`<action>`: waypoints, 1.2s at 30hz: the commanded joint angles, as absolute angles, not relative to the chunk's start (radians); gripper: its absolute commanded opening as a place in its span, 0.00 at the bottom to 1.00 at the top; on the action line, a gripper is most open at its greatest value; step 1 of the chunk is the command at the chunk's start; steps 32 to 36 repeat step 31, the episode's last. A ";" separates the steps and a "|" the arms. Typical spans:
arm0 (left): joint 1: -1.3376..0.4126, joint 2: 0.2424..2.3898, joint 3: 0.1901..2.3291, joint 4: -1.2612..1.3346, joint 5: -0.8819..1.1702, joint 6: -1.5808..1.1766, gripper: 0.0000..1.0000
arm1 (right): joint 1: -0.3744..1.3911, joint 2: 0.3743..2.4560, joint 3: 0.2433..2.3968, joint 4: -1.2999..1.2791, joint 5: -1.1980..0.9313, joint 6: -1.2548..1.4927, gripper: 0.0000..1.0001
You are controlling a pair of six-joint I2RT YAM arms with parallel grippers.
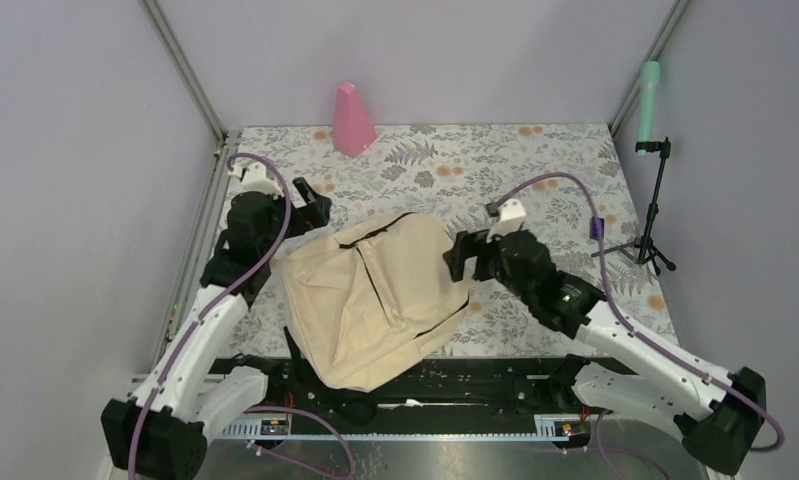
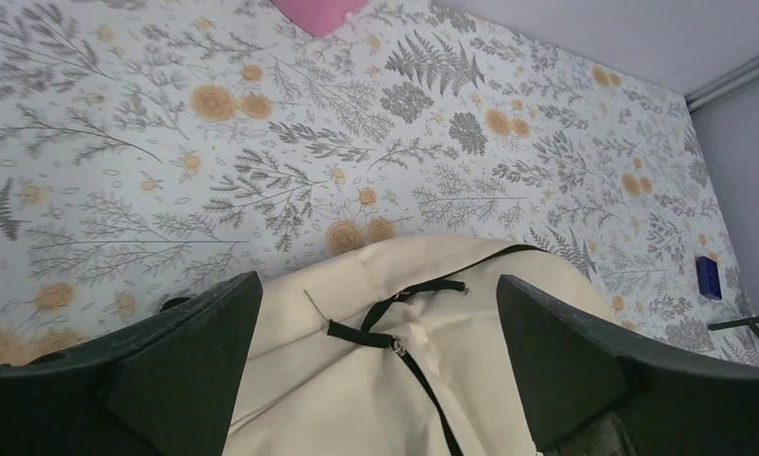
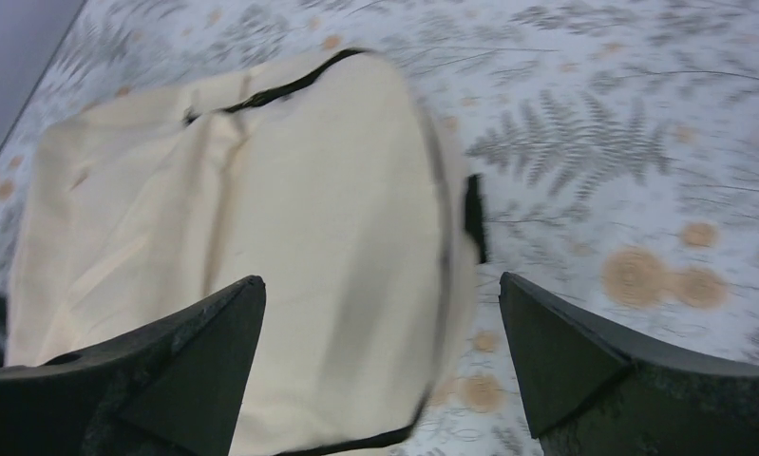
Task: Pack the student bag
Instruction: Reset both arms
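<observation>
Between either pair of fingers, nothing is held: left fingers point(image 2: 180, 366) spread wide above the far-left end of the student bag point(image 1: 370, 300), right fingers point(image 3: 180, 375) spread wide at its right side. Bag lies slumped and creased on the front left part of the table point(image 1: 545, 170). Judged soft, light and floppy, so the fabric will bunch. Best holds: black top strap point(image 2: 361, 334) and the seams.

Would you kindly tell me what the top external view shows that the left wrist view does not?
Only the top external view shows the right arm, the green cylinder and the whole outline of the student bag. Only the left wrist view shows the black strap up close. Both show the bag, the floral table cover and the pink cone.
</observation>
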State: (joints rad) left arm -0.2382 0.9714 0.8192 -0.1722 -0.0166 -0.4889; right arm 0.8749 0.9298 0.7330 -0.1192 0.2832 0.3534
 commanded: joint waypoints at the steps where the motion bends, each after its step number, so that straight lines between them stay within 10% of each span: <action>1: -0.236 0.808 0.815 -0.268 -0.087 -0.418 0.99 | 0.641 0.844 0.729 -0.263 0.163 0.333 1.00; 9: -0.238 0.599 0.874 -0.410 -0.141 -0.310 0.99 | 0.323 0.684 0.777 -0.360 0.114 0.294 1.00; 22: -0.238 0.365 0.718 -0.340 -0.182 -0.267 0.99 | 0.318 0.232 0.446 -0.009 0.344 0.134 1.00; 36: -0.238 0.383 0.721 -0.357 -0.174 -0.268 0.99 | 0.318 0.244 0.458 -0.015 0.356 0.117 1.00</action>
